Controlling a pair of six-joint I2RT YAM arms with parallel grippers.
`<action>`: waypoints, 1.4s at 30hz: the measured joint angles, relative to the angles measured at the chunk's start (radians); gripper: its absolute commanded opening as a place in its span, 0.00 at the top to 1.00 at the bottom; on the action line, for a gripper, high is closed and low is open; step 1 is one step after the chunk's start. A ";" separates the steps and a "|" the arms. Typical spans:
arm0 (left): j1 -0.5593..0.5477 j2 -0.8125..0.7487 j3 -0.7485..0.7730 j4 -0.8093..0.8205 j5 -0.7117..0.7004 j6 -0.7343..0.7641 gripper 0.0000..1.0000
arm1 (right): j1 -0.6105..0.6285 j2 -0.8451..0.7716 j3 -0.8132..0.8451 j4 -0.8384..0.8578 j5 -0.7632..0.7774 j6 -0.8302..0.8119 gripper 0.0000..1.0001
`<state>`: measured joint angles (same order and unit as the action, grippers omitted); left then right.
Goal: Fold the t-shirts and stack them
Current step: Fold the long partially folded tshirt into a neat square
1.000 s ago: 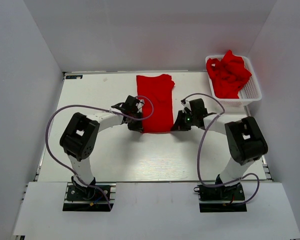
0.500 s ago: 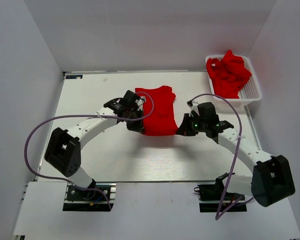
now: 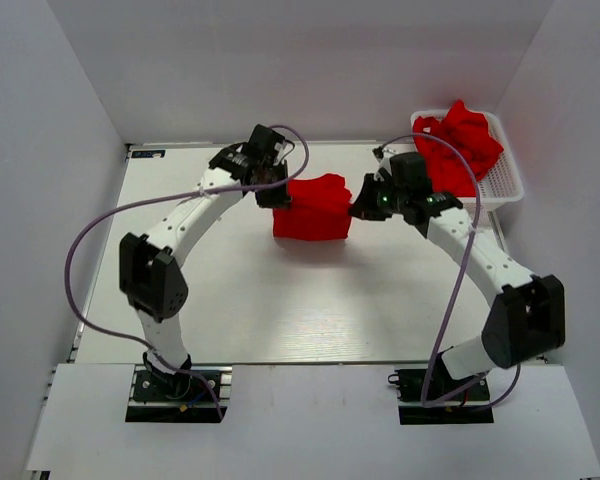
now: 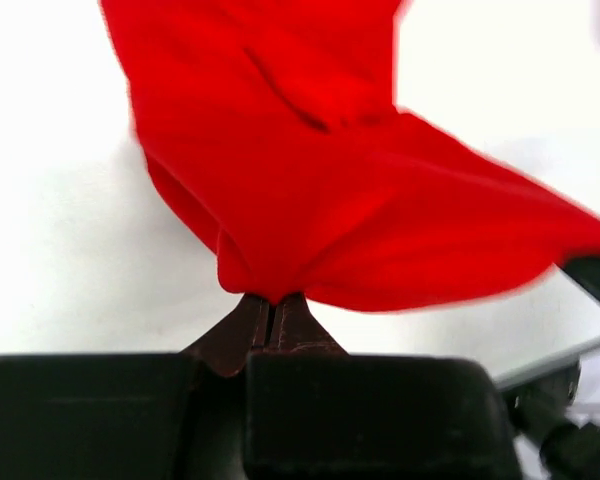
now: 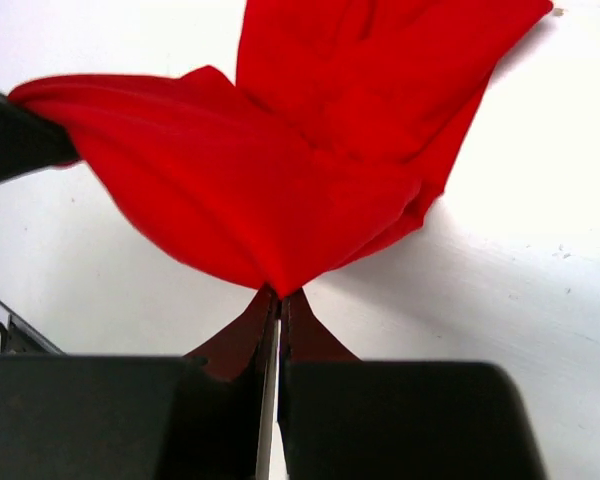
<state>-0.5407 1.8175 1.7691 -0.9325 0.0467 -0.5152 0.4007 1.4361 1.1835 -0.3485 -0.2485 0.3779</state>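
Between my two grippers the red t-shirt [image 3: 313,210] hangs doubled over, its held edge raised above the part that lies flat. My left gripper [image 4: 274,305] is pinched tight on one corner of the cloth, and my right gripper [image 5: 278,300] is clamped the same way on the opposite corner. Below my fingertips the rest of the shirt rests on the table [image 3: 230,300]. I judge this fold about half made, since the edge is not yet laid down or released. Beyond my right gripper, more shirts [image 3: 462,140] sit heaped and unfolded in the white basket [image 3: 505,185], and I see no stack yet.
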 measured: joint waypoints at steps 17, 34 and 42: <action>0.155 0.370 0.395 -0.048 0.051 0.032 1.00 | -0.080 0.474 0.464 -0.082 -0.043 -0.031 1.00; 0.206 0.519 0.453 0.185 0.138 0.088 0.89 | -0.126 0.719 0.693 -0.055 -0.099 -0.034 1.00; 0.241 0.571 0.486 0.281 0.133 0.085 0.00 | -0.149 0.869 0.794 0.042 -0.146 0.036 0.10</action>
<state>-0.3000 2.3882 2.2547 -0.6518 0.1799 -0.4305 0.2520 2.3047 1.9774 -0.3061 -0.3950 0.4141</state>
